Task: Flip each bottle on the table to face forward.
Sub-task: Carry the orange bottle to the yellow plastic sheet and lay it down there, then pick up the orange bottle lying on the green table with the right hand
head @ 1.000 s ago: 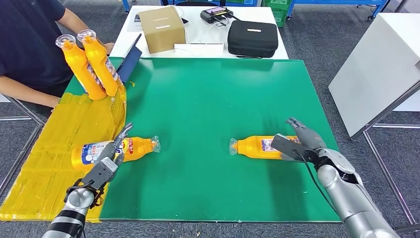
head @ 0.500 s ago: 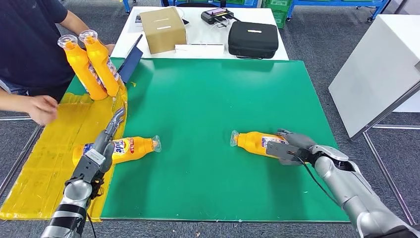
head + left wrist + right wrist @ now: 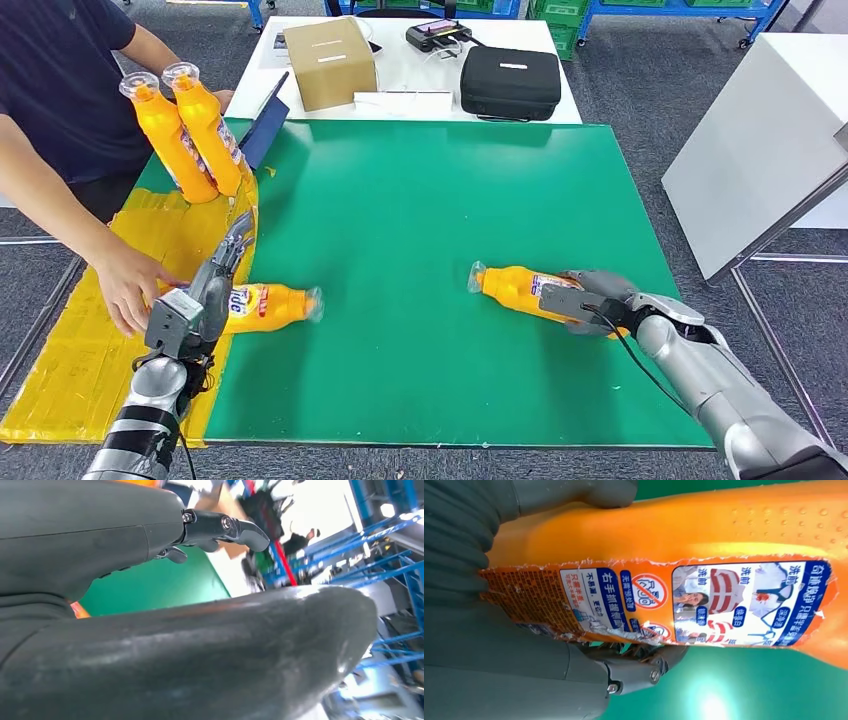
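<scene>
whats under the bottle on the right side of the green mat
The green mat lies under the right bottle. The right hand grips its lower half, fingers curled beneath, hiding the mat there.

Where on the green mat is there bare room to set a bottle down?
The green mat lies bare between the two lying bottles, left bottle and right bottle, and back to the far edge. It is crowded at the left: standing bottles, a person's hand and the left hand.
</scene>
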Motion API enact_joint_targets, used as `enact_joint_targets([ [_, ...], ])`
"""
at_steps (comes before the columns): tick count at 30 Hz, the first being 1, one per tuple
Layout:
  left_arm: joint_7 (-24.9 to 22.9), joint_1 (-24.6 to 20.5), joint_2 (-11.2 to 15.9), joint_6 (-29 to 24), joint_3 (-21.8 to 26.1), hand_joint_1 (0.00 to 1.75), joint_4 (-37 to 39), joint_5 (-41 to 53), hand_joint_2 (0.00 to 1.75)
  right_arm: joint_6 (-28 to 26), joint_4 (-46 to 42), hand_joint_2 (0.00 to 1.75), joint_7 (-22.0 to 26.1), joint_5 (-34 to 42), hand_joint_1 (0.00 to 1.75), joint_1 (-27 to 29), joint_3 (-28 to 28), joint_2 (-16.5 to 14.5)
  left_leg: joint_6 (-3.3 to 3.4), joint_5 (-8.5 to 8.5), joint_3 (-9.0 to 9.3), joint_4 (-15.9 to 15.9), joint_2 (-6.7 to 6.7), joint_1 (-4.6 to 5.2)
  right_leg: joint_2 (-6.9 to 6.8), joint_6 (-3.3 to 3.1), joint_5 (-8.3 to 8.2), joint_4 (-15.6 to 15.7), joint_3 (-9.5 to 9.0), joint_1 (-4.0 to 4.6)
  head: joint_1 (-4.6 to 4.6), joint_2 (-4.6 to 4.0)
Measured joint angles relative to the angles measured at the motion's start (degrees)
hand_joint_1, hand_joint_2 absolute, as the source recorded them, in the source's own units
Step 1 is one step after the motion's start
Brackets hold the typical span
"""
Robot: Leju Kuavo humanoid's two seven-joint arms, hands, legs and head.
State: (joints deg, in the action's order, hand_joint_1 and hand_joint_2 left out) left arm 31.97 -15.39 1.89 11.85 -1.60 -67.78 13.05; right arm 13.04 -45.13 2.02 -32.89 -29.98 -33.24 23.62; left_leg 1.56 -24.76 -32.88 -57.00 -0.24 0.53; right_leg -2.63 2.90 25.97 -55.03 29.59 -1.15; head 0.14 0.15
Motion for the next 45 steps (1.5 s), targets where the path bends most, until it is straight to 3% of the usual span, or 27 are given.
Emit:
enact_joint_targets([
  [4,-5.36,4.97,-1.21,7.92,2.4,0.0,-5.3,-12.1,0.0,-15.97,-7.18,1.75,1.34,-0.58,1.75,6.94,5.02,-5.92,-0.06,-0.07,-0.04,0.01,0.44,-0.08,0.48,-0.04,-0.12,0.01,-0.1,0.11,0.13,0.0],
  [7,-7.17,7.36,-1.97,10.27,3.85,0.0,-8.54,-15.36,0.0,-17.17,-13.82,1.75,1.01,-0.51,1.75,11.08,7.87,-9.74,-0.11,-0.07,-0.19,0.0,0.73,-0.1,0.71,-0.13,-0.19,0.0,0.27,0.14,0.1,0.0],
  [11,-10.46,10.2,-3.64,14.73,4.89,0.0,-12.01,-24.02,1.75,-17.1,-22.58,1.75,7.68,6.99,1.75,16.84,12.35,-15.0,-0.16,0.04,-0.61,0.01,0.37,-0.17,0.45,-0.14,-0.17,-0.1,0.51,0.21,0.16,0.0],
  [18,-14.6,16.01,-6.84,16.92,2.06,0.0,-20.78,-31.82,1.75,-17.8,-36.92,1.75,11.34,14.45,1.75,22.81,12.25,-25.8,-0.18,0.04,-1.02,0.01,0.43,-0.17,0.5,-0.17,-0.13,-0.15,1.02,0.2,0.14,0.0],
  [27,-15.13,19.2,-7.6,17.29,-5.58,0.0,-26.05,-33.67,1.75,-18.86,-36.27,1.75,11.32,16.2,1.75,21.43,3.47,-34.27,-0.17,0.05,-1.09,0.02,0.45,-0.16,0.51,-0.17,-0.14,-0.14,1.07,0.19,0.14,0.0],
  [33,-14.6,20.07,-7.59,17.33,-8.2,0.0,-27.07,-32.76,1.75,-19.43,-31.45,1.75,11.11,16.0,1.75,19.7,-1.02,-37.05,-0.18,0.05,-1.11,0.02,0.43,-0.17,0.5,-0.17,-0.14,-0.14,1.08,0.19,0.15,0.0],
  [45,-13.57,20.62,-7.55,14.04,-8.61,0.0,-27.12,-29.67,1.75,-19.77,-25.67,1.75,10.29,12.68,1.75,18.87,-5.59,-38.21,-0.18,0.05,-1.16,0.01,0.44,-0.16,0.51,-0.17,-0.14,-0.14,1.17,0.19,0.14,0.0],
])
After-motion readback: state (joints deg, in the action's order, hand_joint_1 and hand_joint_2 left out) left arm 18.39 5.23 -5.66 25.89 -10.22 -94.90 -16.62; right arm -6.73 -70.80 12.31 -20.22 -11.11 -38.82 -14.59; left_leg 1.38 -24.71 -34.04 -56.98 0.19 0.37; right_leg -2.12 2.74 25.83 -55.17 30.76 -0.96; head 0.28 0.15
